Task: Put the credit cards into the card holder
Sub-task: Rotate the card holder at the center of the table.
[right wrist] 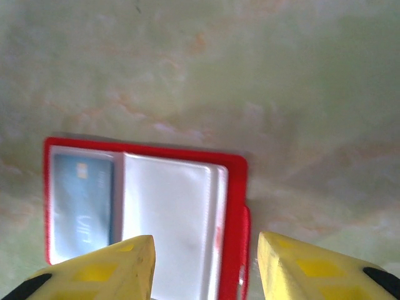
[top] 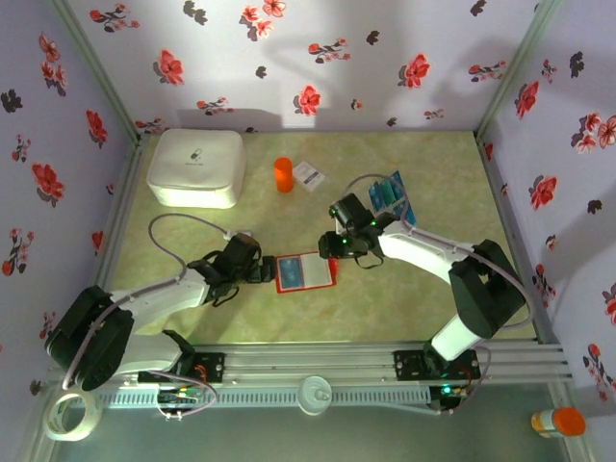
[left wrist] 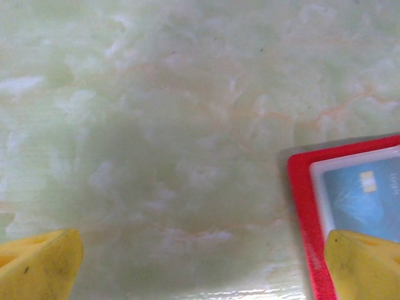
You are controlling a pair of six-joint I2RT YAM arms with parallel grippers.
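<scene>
Robot lab test booth: floral-papered walls (top: 385,38), aluminium mounting rails (top: 318,358), marbled green tabletop (top: 289,313).

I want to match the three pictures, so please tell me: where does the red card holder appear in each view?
Top external: the card holder lies open just below the middle of the picture.
Left wrist: the card holder is in the lower right corner, cut by the edge.
Right wrist: the card holder is in the lower half, left of centre.
Shared landmark: the blue card in its clear pocket.
</scene>
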